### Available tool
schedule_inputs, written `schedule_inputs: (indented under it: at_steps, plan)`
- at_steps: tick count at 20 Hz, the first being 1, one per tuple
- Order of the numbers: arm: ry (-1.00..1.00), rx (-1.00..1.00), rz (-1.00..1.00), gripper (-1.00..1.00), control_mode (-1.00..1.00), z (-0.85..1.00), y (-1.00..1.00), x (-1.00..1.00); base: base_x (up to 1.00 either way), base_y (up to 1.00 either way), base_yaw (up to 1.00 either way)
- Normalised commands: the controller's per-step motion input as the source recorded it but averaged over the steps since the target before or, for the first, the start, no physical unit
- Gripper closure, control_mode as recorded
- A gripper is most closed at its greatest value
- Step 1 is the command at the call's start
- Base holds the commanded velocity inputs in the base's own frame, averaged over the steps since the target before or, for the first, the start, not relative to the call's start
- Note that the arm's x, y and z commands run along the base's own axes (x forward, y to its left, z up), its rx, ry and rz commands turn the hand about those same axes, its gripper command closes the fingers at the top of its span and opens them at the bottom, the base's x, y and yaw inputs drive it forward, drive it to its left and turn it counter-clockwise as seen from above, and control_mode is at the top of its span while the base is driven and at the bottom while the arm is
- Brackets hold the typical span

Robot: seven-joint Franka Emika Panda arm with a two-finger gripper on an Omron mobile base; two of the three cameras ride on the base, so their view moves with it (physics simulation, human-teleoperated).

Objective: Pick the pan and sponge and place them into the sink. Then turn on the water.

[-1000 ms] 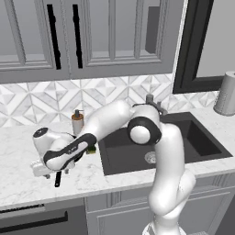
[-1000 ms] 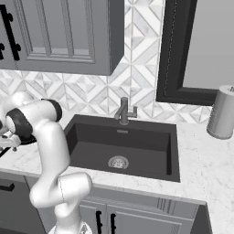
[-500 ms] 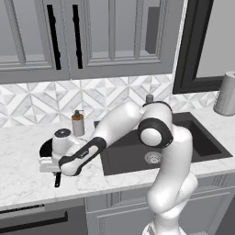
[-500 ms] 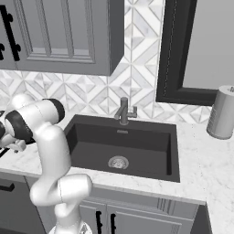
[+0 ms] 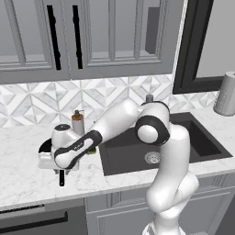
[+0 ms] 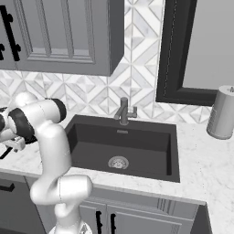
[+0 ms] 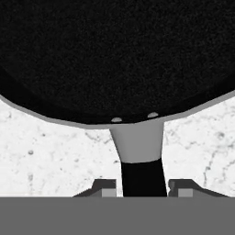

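Tool (image 7: pixel 139 189) fingertips flank pan (image 7: pixel 114 55) handle, grip uncertain; pan on white marble tabletop (image 7: pixel 41 156); dark sink (image 5: pixel 133 153) holds drain only.

Matt pan on veined marble

The pan (image 7: pixel 114 55) under my hand looks matt, grainy black; the counter (image 7: pixel 46 156) beneath it is smooth, white, grey-veined marble.

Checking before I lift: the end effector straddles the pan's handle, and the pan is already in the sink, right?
Not quite. The end effector does straddle the handle, but the pan lies on the counter left of the sink, not in it. The left base view shows this.
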Motion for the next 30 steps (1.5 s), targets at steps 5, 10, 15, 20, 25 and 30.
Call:
schedule_inputs:
  at_steps: [5,10,15,20,25,30]
  plan:
    - [0.13,0.0,-0.03,1.0,-1.0,0.0,0.0,0.02,0.0,0.0,0.0]
    - [-0.05,0.0,-0.01,1.0,-1.0,0.24,0.0,-0.06,0.0,0.0,0.0]
    - [-0.32,0.0,0.0,1.0,-1.0,0.83,0.0,-0.4,0.0,0.0,0.0]
    - [-0.27,0.05,-0.01,1.0,-1.0,0.94,-0.06,-0.6,0.0,0.0,0.0]
    - [0.0,0.21,-0.3,1.0,-1.0,0.8,-0.49,-0.8,0.0,0.0,0.0]
    - [0.03,0.15,-0.52,1.0,-1.0,0.51,-0.67,-0.67,0.0,0.0,0.0]
